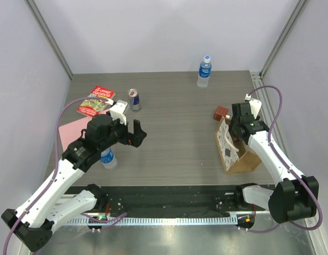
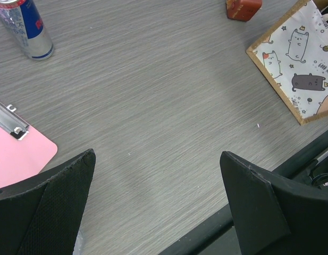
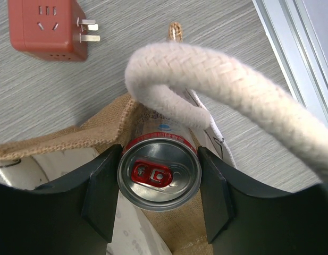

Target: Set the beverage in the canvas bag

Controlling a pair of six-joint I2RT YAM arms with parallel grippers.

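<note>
Silver can point(image 3: 159, 178) pinched in right claw point(image 3: 158, 186).

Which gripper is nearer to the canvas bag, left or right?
Right. The right gripper holds a can at the canvas bag's mouth; the left gripper hangs over the table, well away on its left.

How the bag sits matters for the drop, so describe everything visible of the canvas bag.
The canvas bag is a boxy tote of coarse tan weave, on the table at its right side. Its white panel bears cartoon cats and stars. A cream rope handle arches over its mouth, where the right gripper holds a can. A red plug adapter lies close by, apart.
</note>
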